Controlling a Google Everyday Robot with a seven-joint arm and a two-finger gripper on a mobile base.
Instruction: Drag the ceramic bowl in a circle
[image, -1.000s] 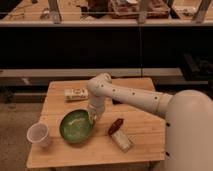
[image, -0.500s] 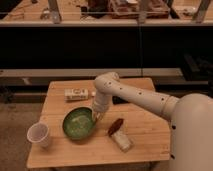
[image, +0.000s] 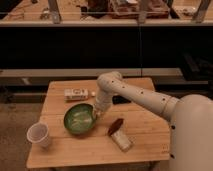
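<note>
The hand (image: 96, 116) is moving the ceramic bowl by the right rim; its grip cannot be told. The bowl is mid-counter (image: 145, 145), a white cup (image: 39, 135) standing left, a brown packet (image: 116, 126) lying right.

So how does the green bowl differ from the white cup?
The ceramic bowl is green, wide and shallow; the paper cup is white, narrow and taller. The gripper is at the bowl's rim; the cup stands apart. The cup sits upright on the wooden table.
</note>
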